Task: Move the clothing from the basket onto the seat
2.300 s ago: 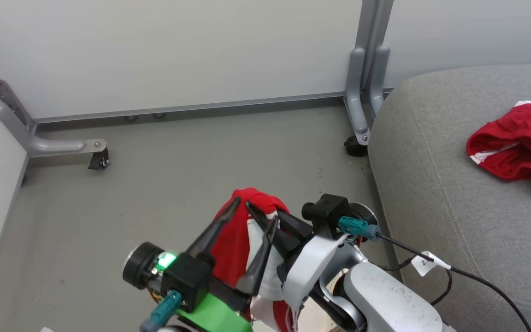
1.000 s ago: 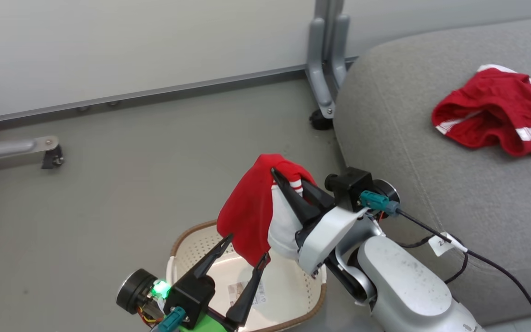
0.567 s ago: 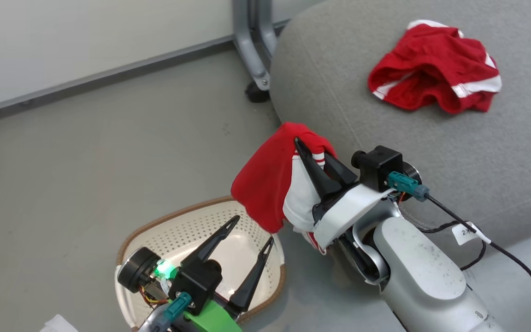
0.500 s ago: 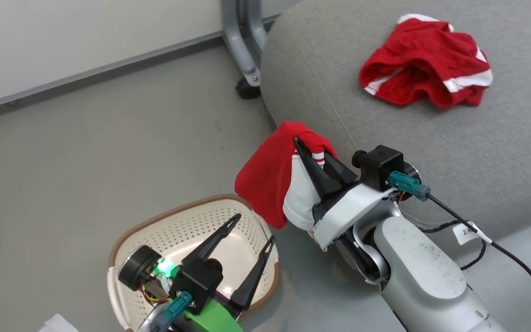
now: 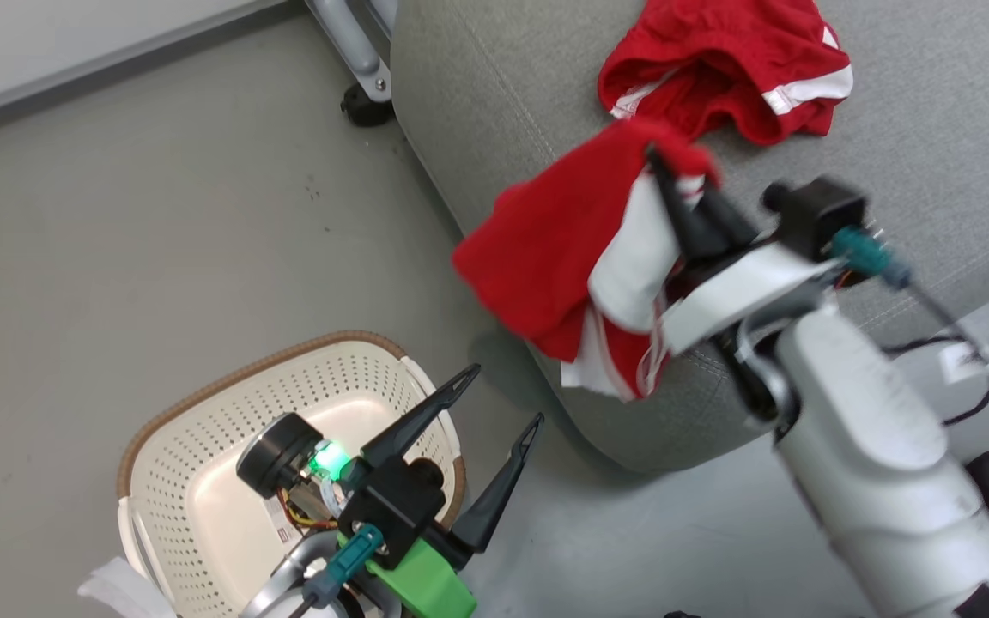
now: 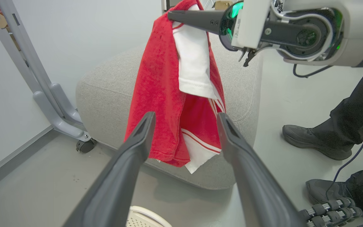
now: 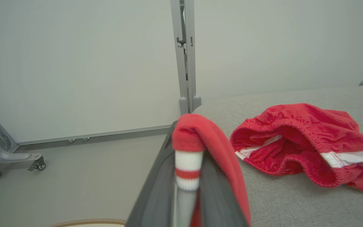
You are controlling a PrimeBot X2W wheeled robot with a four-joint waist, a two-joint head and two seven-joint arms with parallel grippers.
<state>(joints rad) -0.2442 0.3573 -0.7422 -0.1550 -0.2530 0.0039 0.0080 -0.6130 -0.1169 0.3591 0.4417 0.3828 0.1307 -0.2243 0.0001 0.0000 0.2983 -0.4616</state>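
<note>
Where right tool [image 5: 676,176] pinches, clothing [image 5: 546,249] hangs, lengthwise down

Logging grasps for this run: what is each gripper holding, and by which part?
The right gripper is shut on the red-and-white garment, pinching a bunched fold at its striped trim; the rest hangs below. The left gripper is open, holding nothing.

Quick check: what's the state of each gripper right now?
Left gripper: open, holding nothing.
Right gripper: shut on the red-and-white garment.
</note>
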